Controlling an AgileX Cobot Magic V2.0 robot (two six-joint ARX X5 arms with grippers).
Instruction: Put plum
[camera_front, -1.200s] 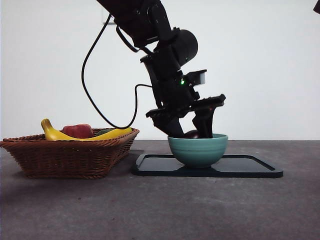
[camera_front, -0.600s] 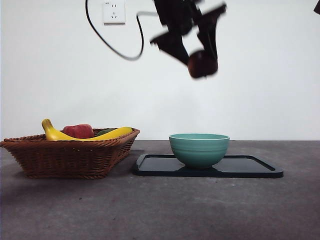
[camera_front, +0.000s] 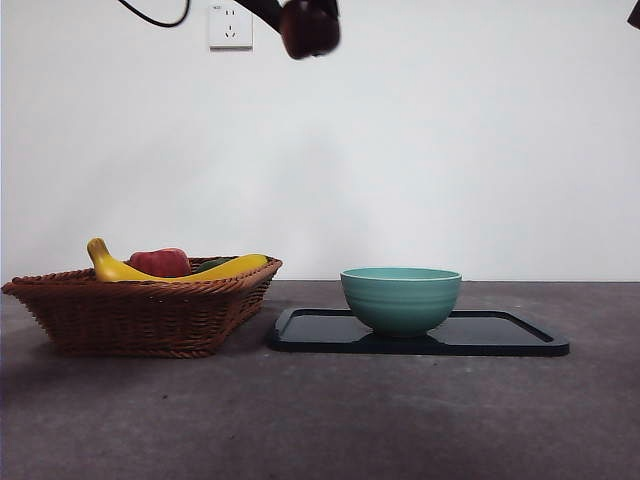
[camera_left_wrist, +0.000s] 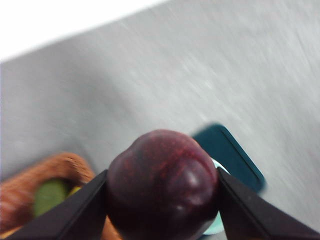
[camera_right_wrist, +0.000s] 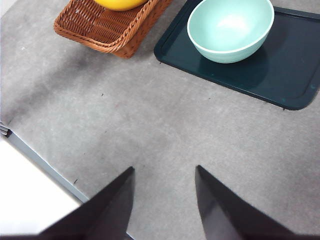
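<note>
Transport step in hand. The plum (camera_left_wrist: 162, 182) is being carried high above the desk (camera_front: 320, 420), clamped between both jaws of the left hand (camera_left_wrist: 162, 200), near the top edge of the front view. The right hand (camera_right_wrist: 162, 200) is waiting, jaws apart, empty. Judged next: lowering over the wicker basket (camera_front: 140, 310) or teal bowl (camera_front: 400, 298); the destination cannot be told.

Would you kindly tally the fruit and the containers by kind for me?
Plum: 1
Banana: 1
Apple: 1
Green fruit: 1
Basket: 1
Bowl: 1
Tray: 1
Total: 7
</note>
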